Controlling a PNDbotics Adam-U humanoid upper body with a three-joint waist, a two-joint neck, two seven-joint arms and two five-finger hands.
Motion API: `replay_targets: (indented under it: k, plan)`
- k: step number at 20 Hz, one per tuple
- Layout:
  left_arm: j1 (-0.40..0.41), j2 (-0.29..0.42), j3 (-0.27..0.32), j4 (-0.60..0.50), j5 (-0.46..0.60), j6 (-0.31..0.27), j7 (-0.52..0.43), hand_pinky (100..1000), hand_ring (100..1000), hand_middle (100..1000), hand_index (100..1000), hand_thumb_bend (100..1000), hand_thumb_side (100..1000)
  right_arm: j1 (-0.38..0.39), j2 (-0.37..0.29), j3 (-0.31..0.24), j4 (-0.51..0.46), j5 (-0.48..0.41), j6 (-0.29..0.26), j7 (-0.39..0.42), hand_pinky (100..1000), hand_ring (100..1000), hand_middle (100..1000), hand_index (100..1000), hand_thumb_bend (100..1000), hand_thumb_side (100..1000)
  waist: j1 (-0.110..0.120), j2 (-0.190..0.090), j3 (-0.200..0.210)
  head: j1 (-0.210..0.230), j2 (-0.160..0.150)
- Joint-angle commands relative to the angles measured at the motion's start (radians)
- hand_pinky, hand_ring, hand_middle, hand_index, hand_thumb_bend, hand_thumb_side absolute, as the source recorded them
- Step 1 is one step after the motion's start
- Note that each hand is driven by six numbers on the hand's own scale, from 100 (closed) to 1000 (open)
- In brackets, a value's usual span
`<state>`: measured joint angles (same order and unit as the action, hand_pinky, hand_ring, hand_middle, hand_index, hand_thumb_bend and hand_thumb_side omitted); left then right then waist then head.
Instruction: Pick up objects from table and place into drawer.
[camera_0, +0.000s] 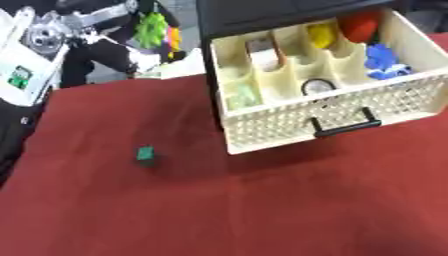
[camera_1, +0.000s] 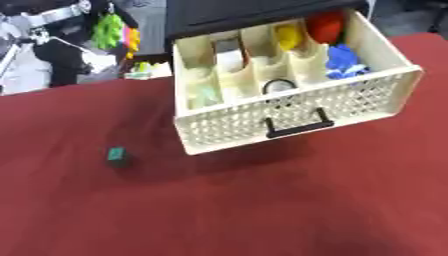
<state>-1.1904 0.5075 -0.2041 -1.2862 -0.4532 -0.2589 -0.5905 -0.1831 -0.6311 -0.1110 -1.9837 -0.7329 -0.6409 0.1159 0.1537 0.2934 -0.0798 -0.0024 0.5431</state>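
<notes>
left eye view: from the head, looking down at the red table (camera_0: 262, 210), drawer (camera_0: 324, 115) upper right.
right eye view: same scene, shifted slightly left.
shared: drawer, small green block (camera_1: 115, 155).

cream lattice drawer (camera_0: 350, 107), green block (camera_0: 145, 154), red tablecloth (camera_0: 262, 210)

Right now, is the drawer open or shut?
Open: the cream drawer is pulled out, its compartments and contents visible from above.
</notes>
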Motion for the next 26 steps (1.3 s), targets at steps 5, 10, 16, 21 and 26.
replay_targets:
  k: [5, 10, 16, 21, 26]
  plan:
    - [-0.044, 0.010, -0.013, -0.117, 0.047, 0.051, -0.001, 100, 161, 347, 784, 100, 245, 0.001, -0.037, -0.014, -0.016, -0.008, 0.017, -0.012, 810, 757, 735, 796, 100, 1000, -0.004, -0.036, 0.008, -0.007, -0.001]
    - [-0.055, -0.003, -0.022, -0.152, 0.068, 0.071, 0.003, 100, 159, 345, 782, 100, 246, 0.000, -0.040, -0.016, -0.016, -0.018, 0.025, -0.019, 810, 757, 735, 796, 100, 1000, -0.002, -0.046, 0.006, -0.007, -0.009]
    - [-0.065, -0.028, -0.037, -0.156, 0.089, 0.076, 0.013, 100, 155, 341, 778, 100, 247, -0.012, -0.045, -0.016, -0.016, -0.035, 0.033, -0.018, 810, 758, 736, 796, 100, 1000, 0.000, -0.045, 0.000, -0.013, -0.045]
    - [-0.082, -0.046, -0.053, -0.137, 0.109, 0.060, 0.025, 100, 153, 341, 778, 100, 247, -0.026, -0.046, -0.015, -0.016, -0.043, 0.042, -0.013, 810, 758, 736, 795, 100, 1000, 0.006, -0.038, -0.009, -0.032, -0.113]
    - [-0.101, -0.072, -0.064, -0.089, 0.105, 0.035, 0.040, 100, 152, 339, 777, 100, 247, -0.035, -0.045, -0.014, -0.016, -0.047, 0.048, -0.007, 810, 757, 736, 794, 100, 1000, 0.011, -0.032, -0.022, -0.031, -0.147]
